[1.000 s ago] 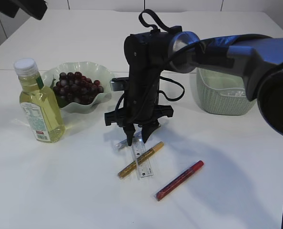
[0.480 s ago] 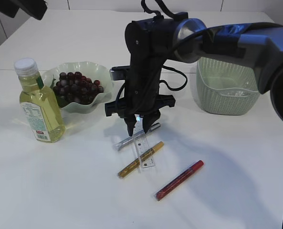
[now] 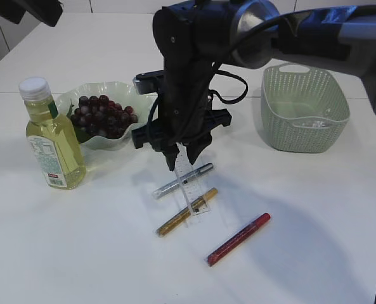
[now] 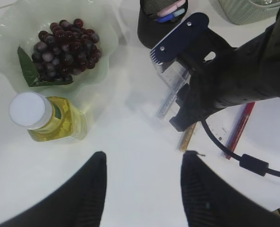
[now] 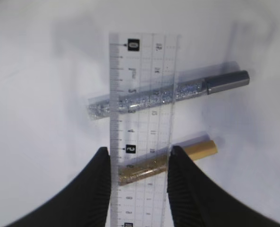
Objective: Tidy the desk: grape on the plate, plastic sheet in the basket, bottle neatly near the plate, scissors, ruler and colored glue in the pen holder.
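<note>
Fingers (image 5: 102,182) of our right arm pinched the clear ruler (image 5: 140,123) across its width, its length hanging down toward the desk (image 3: 80,253), above the glitter glues. Our left fingers (image 4: 88,189) hung half open, empty, nearer the bottle (image 4: 52,120).

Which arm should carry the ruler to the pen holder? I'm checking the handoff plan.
Probably the right. Its gripper is already shut on the clear ruler, lifting it off the glitter glue pens. The left gripper hangs open and empty, high above the table.
</note>
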Action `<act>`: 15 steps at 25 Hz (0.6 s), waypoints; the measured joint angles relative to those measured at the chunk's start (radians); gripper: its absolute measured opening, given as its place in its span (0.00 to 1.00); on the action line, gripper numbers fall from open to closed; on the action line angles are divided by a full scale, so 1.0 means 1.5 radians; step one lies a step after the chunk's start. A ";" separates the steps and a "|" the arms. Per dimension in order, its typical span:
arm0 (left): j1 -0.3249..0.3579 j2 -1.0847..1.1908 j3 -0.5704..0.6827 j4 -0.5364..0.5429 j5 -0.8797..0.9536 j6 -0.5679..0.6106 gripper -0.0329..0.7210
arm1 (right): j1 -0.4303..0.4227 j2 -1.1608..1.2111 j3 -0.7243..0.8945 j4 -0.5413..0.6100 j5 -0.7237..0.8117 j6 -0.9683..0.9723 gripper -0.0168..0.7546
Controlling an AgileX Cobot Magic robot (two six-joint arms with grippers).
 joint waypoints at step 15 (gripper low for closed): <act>0.000 0.001 0.000 0.000 0.000 0.000 0.54 | 0.004 -0.116 0.087 -0.075 -0.070 -0.033 0.41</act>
